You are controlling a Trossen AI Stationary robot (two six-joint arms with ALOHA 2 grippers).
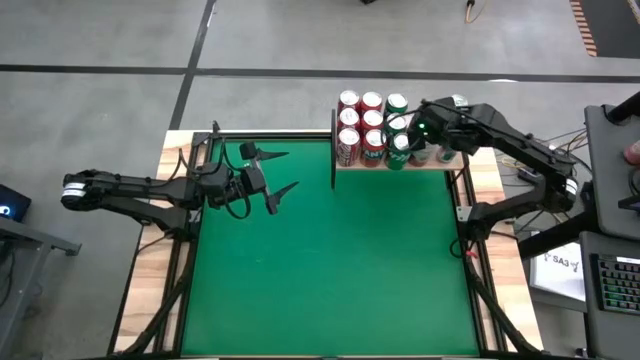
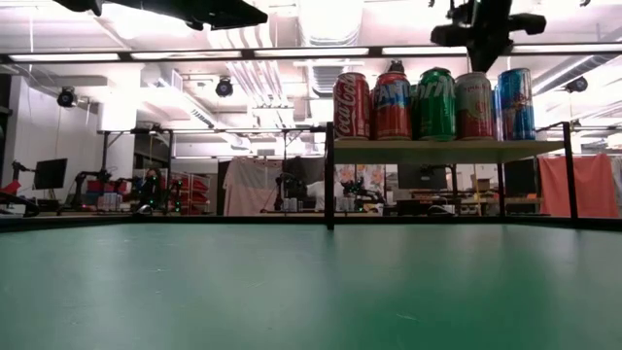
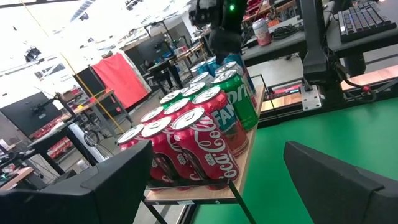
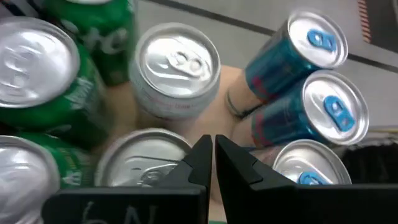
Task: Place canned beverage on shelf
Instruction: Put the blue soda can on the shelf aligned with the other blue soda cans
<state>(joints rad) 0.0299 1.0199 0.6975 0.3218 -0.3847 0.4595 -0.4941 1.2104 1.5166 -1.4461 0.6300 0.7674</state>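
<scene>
The shelf [image 2: 447, 151], a light-wood board on thin black posts, stands at the table's far edge. Several cans stand upright on it in rows: red ones [image 1: 348, 125] at its left, green ones [image 1: 397, 150] in the middle, blue ones [image 4: 323, 118] at its right. My right gripper [image 4: 211, 158] is shut and slants down over the shelf's right half, its tips a little above the silver can tops [image 4: 177, 59]; in the low view it [image 2: 483, 44] stands just over the cans. My left gripper [image 1: 277, 172] waits open and level over the green felt, left of the shelf.
Open green felt [image 1: 330, 270] spreads in front of the shelf. A black frame [image 1: 465, 210] runs along the table's sides. A desk with a keyboard [image 1: 615, 285] stands beyond the table's right edge.
</scene>
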